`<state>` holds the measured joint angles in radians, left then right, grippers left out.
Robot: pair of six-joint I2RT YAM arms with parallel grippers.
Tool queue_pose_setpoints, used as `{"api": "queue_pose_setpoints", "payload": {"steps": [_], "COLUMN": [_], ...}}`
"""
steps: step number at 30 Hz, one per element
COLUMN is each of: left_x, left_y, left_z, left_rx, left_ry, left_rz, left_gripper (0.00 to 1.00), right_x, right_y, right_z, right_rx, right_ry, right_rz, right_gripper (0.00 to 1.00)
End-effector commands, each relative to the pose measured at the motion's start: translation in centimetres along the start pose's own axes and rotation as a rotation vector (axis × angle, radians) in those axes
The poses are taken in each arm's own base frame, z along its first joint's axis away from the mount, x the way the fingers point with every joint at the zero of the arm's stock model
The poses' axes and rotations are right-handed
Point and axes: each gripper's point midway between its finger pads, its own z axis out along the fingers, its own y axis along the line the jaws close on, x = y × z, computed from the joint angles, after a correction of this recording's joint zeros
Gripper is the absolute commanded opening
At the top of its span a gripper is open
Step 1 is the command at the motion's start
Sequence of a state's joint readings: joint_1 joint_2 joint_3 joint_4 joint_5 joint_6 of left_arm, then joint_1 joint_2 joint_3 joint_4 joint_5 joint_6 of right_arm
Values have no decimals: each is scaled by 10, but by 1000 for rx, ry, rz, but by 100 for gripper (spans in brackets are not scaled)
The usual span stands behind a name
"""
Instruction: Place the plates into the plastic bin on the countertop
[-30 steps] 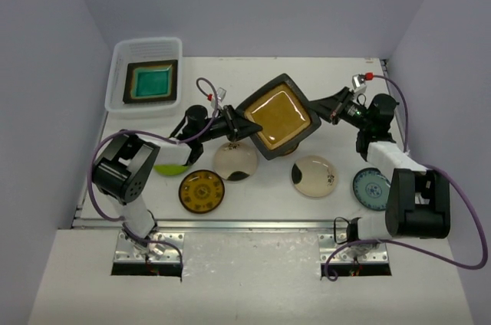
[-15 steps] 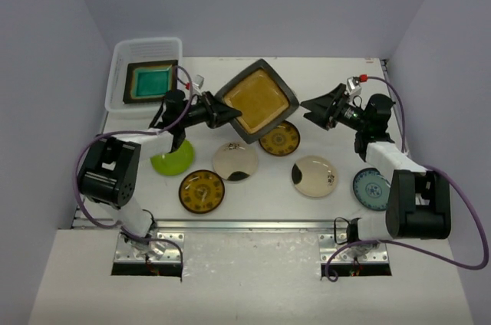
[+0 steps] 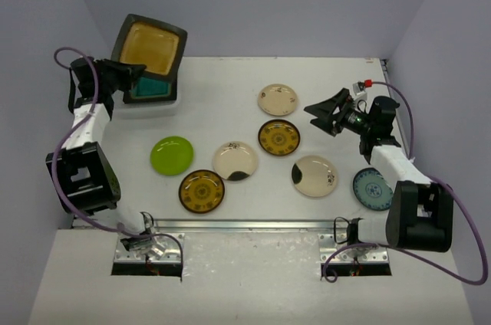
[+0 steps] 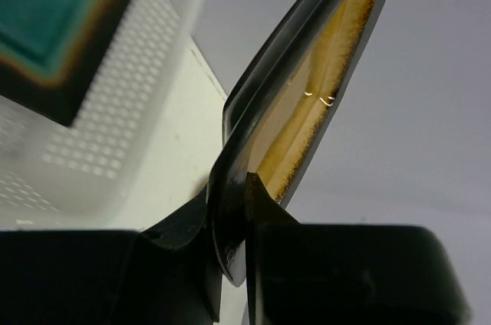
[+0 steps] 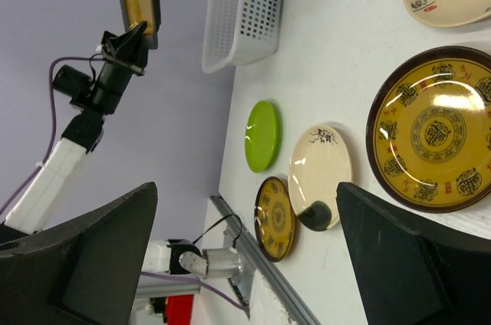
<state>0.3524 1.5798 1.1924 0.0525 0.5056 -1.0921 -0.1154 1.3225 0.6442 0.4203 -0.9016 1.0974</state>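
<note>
My left gripper (image 3: 125, 74) is shut on the rim of the dark square plate with a mustard centre (image 3: 150, 47), held tilted on edge above the plastic bin (image 3: 157, 104) at the back left of the countertop (image 3: 222, 80). The left wrist view shows the jaws (image 4: 234, 218) pinching that mustard plate (image 4: 307, 110) over the bin (image 4: 130, 133), with a teal square plate (image 4: 54, 26) lying inside. My right gripper (image 3: 322, 113) hangs open and empty at the right. In the right wrist view the right gripper (image 5: 247, 187) is wide open.
Round plates lie on the countertop: cream (image 3: 278, 99), brown-yellow (image 3: 278, 137), cream with a dark spot (image 3: 235, 160), a second brown-yellow (image 3: 202, 191), lime-green (image 3: 172, 155), another cream (image 3: 314, 175), blue-patterned (image 3: 372, 187). A metal rail (image 3: 245, 225) edges the front.
The right gripper let go of the mustard plate and opened wide. The left arm swung the plate from the table's middle to the back left, above the bin.
</note>
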Motion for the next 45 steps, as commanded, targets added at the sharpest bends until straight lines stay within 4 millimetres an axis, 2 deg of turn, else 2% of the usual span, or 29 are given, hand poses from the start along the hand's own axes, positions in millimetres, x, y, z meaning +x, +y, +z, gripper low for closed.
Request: {"api": "queue_pose_setpoints", "payload": {"steps": [1, 4, 6, 9, 16, 20, 24, 25, 26, 28, 29, 30, 31, 32, 36, 40, 43, 45], "left_x": [-68, -94, -101, -108, -95, -83, -71, -68, -66, -61, -60, -58, -57, -55, -48, -47, -44, -44], "left_y": [13, 19, 41, 54, 71, 71, 79, 78, 80, 84, 85, 83, 83, 84, 94, 113, 111, 98], "left_z": [9, 23, 38, 58, 86, 100, 116, 119, 122, 123, 122, 119, 115, 114, 112, 101, 94, 87], "left_rx": [-86, -113, -151, -159, -212, -228, -250, -246, -250, -271, -277, -284, -292, -301, -338, -446, -450, -424], "left_ry": [-134, -163, -147, -128, -118, -116, -93, -82, -76, -72, -77, -80, -89, -89, -71, -80, -75, -78], "left_rz": [-20, -25, -63, -90, -127, -138, -170, -176, -178, -186, -182, -172, -166, -164, -159, -137, -130, -114], "left_gripper": [0, 0, 0, 0, 0, 4, 13, 24, 26, 51, 57, 67, 92, 100, 100, 100, 100, 100], "right_x": [5, 7, 8, 11, 15, 18, 21, 22, 22, 23, 23, 24, 23, 23, 21, 21, 21, 23], "right_y": [7, 8, 7, 5, -4, -9, -12, -13, -13, -14, -14, -14, -14, -14, -12, -9, -12, -13], "right_z": [-6, -7, -7, -7, -4, -3, -2, -2, -2, -2, -2, -2, -2, -2, -1, -1, 0, 3], "right_rx": [-20, -24, -24, -26, -34, -38, -43, -43, -43, -42, -41, -43, -44, -45, -58, -64, -49, -39], "right_ry": [9, 8, 11, 20, 28, 34, 42, 44, 44, 48, 49, 51, 49, 48, 47, 50, 54, 69], "right_rz": [-57, -62, -60, -57, -13, 4, 13, 16, 16, 20, 21, 21, 23, 25, 30, 26, 16, 4], "right_gripper": [99, 99, 99, 99, 99, 99, 99, 99, 99, 99, 99, 99, 99, 99, 99, 99, 99, 99]}}
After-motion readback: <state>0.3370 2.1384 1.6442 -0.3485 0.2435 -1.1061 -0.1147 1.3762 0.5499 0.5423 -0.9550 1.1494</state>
